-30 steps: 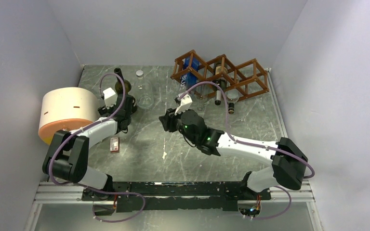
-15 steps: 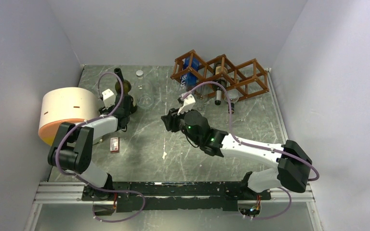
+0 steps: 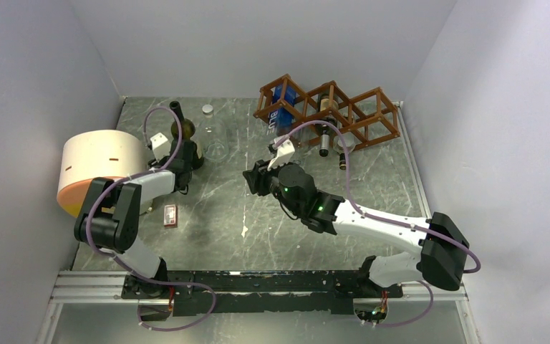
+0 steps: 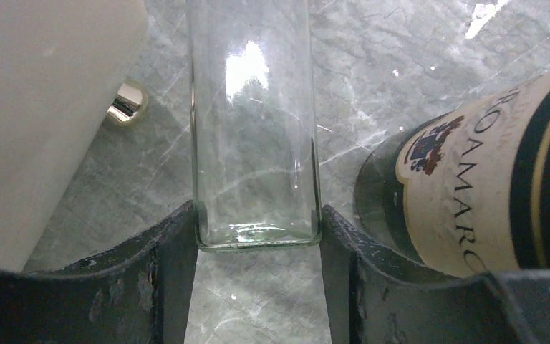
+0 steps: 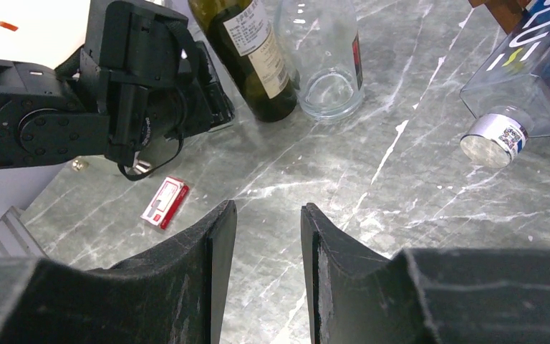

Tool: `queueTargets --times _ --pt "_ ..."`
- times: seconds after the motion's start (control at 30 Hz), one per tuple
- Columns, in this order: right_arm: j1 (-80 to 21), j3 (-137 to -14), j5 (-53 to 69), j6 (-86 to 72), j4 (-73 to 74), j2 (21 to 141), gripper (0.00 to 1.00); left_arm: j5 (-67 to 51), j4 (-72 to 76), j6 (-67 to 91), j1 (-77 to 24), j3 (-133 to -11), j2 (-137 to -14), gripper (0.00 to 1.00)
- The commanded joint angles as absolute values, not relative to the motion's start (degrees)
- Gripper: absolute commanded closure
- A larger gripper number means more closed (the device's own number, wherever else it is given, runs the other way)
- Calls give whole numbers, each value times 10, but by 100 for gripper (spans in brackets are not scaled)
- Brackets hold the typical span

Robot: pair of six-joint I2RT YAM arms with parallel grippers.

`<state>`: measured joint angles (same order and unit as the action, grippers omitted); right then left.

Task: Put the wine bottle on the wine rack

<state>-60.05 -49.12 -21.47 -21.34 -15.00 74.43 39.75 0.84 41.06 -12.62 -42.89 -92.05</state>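
**Left gripper clamped on a clear glass bottle**

Your reddish-brown wooden lattice wine rack stands at the far right of the grey marbled table. It is well apart from the big cream cylinder at the left edge. Near that cylinder, your left fingers press both sides of the clear bottle's base. The dark green wine bottle with a cream label stands just beside it. Your right gripper hovers mid-table, its fingers slightly apart and holding nothing. A small red card lies on the table near the left arm.
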Motion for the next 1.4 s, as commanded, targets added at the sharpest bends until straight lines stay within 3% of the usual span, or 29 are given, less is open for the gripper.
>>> queueTargets --times 0.0,0.4,0.57,0.67,0.8,0.93,1.17,1.37 --pt "-598 -488 -228 -206 -148 733 58 389 -22 434 -130 -463 -927 54" --pt "-598 -478 -230 -206 -151 726 58 309 -174 609 -306 -391 -826 52" --pt "-598 -474 -232 -206 -152 718 58 308 -281 707 -374 -394 -815 45" --pt "-598 -471 -233 -208 -152 715 58 301 -295 730 -390 -388 -814 35" --pt "-598 -470 -235 -209 -151 712 58 320 -321 724 -389 -411 -820 9" --pt "-598 -468 -241 -208 -150 707 58 345 -320 689 -388 -437 -830 0" --pt "-598 -469 -243 -204 -147 704 58 363 -271 618 -343 -450 -828 0" --pt "-598 -470 -245 -200 -146 706 58 373 -227 549 -314 -459 -856 14"
